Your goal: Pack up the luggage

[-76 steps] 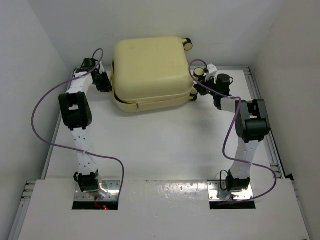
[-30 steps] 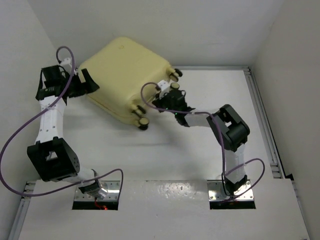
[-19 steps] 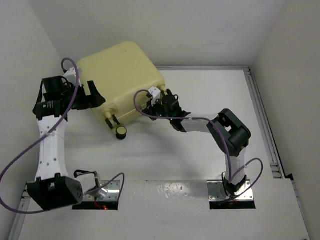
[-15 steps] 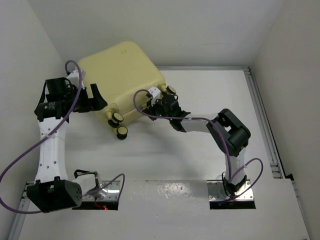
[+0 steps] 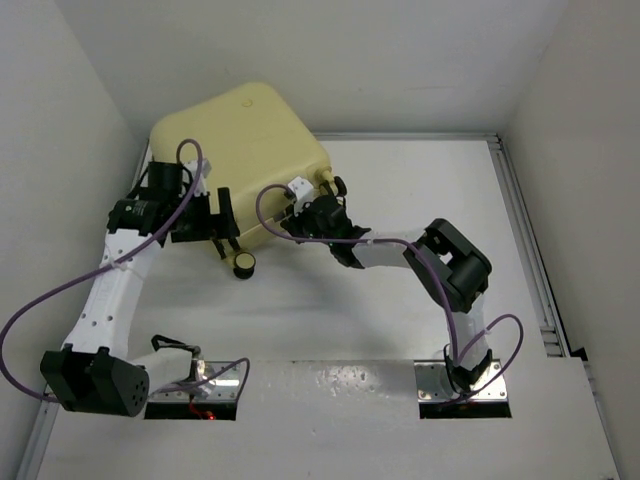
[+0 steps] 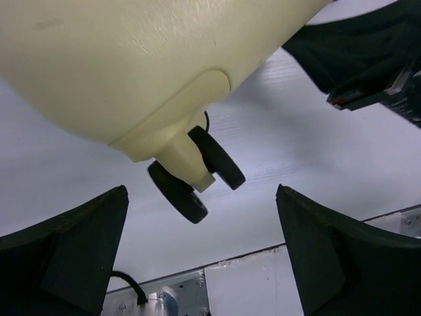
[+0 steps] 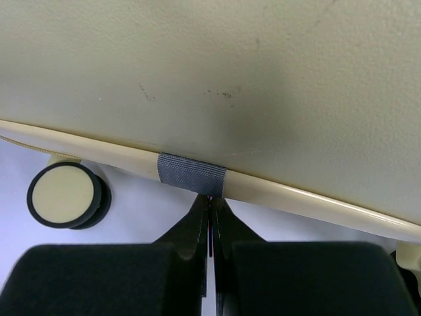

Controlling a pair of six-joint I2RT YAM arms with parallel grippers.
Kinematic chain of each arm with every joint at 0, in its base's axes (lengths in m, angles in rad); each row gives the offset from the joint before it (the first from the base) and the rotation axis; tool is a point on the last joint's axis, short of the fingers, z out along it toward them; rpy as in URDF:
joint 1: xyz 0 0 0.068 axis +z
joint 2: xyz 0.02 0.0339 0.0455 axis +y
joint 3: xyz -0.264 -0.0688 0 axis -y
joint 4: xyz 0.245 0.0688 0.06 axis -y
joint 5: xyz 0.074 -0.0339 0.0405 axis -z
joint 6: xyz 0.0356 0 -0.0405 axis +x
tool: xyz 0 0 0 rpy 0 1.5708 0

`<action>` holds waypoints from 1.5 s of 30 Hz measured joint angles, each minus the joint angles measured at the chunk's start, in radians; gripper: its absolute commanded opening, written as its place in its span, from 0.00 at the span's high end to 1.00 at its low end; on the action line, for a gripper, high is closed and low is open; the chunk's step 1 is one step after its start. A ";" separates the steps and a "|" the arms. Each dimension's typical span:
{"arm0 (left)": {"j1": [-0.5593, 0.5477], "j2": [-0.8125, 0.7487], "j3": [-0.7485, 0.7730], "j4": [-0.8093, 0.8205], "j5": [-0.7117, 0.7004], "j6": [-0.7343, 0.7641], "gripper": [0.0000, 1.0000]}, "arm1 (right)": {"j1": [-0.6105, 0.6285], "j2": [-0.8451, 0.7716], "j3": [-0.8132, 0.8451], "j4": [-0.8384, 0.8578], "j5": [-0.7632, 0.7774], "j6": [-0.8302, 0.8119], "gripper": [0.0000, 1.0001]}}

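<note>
A: Luggage [image 5: 235, 160] condition?
B: Pale yellow hard shell, closed. It lies rotated diagonally at the far left of the surface [image 5: 400, 300], with the black wheels [image 5: 243, 266] facing the near edge.

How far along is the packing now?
Done: the large pale yellow hard-shell suitcase looks closed; no clothes are in view. In hand: the right gripper is shut at its seam, below a grey fabric tab; the left gripper stands open near a black wheel. Left: whether it is zipped, I cannot tell.
</note>
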 measured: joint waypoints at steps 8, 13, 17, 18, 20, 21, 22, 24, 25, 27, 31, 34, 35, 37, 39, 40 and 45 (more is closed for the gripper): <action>-0.094 0.010 -0.105 -0.002 -0.198 -0.127 0.00 | 0.014 0.000 -0.004 0.008 0.033 0.006 1.00; -0.094 0.076 -0.100 0.024 -0.285 -0.172 0.00 | 0.020 0.000 -0.004 0.008 0.050 0.007 1.00; -0.093 0.129 -0.086 0.049 -0.302 -0.197 0.12 | 0.022 0.000 -0.008 0.013 0.070 0.005 1.00; -0.093 0.134 -0.085 0.058 -0.299 -0.201 0.16 | 0.023 0.000 -0.010 0.016 0.074 0.004 1.00; -0.093 0.137 -0.082 0.071 -0.288 -0.211 0.33 | 0.024 0.000 -0.014 0.024 0.076 0.003 1.00; -0.092 0.137 -0.082 0.078 -0.285 -0.212 0.53 | 0.024 0.000 -0.016 0.031 0.077 0.003 1.00; -0.091 0.137 -0.082 0.084 -0.277 -0.207 0.60 | 0.024 0.000 -0.019 0.032 0.077 0.002 1.00; -0.078 0.136 -0.080 0.092 -0.253 -0.211 0.74 | 0.023 0.000 -0.025 0.040 0.078 0.000 1.00; -0.069 0.135 -0.082 0.091 -0.245 -0.211 0.79 | 0.023 0.000 -0.027 0.045 0.078 -0.001 1.00; -0.046 0.134 -0.090 0.097 -0.214 -0.199 0.88 | 0.023 0.000 -0.034 0.054 0.079 -0.005 1.00; 0.004 0.121 -0.101 0.102 -0.170 -0.164 0.91 | 0.018 -0.014 -0.074 0.095 0.077 -0.016 1.00; 0.063 0.115 -0.103 0.101 -0.130 -0.117 0.94 | -0.003 -0.046 -0.114 0.112 0.076 -0.025 1.00; 0.085 0.114 -0.104 0.100 -0.119 -0.097 0.96 | -0.014 -0.057 -0.130 0.116 0.079 -0.027 1.00; 0.140 0.112 -0.106 0.095 -0.089 -0.056 1.00 | -0.046 -0.079 -0.161 0.122 0.071 -0.042 1.00; 0.175 0.112 -0.109 0.096 -0.045 -0.032 1.00 | -0.057 -0.086 -0.181 0.133 0.060 -0.049 1.00; 0.195 0.112 -0.110 0.092 -0.031 -0.019 1.00 | -0.068 -0.090 -0.190 0.137 0.061 -0.049 1.00; 0.287 0.129 -0.110 0.093 0.052 0.021 1.00 | -0.132 -0.124 -0.222 0.150 0.040 -0.059 1.00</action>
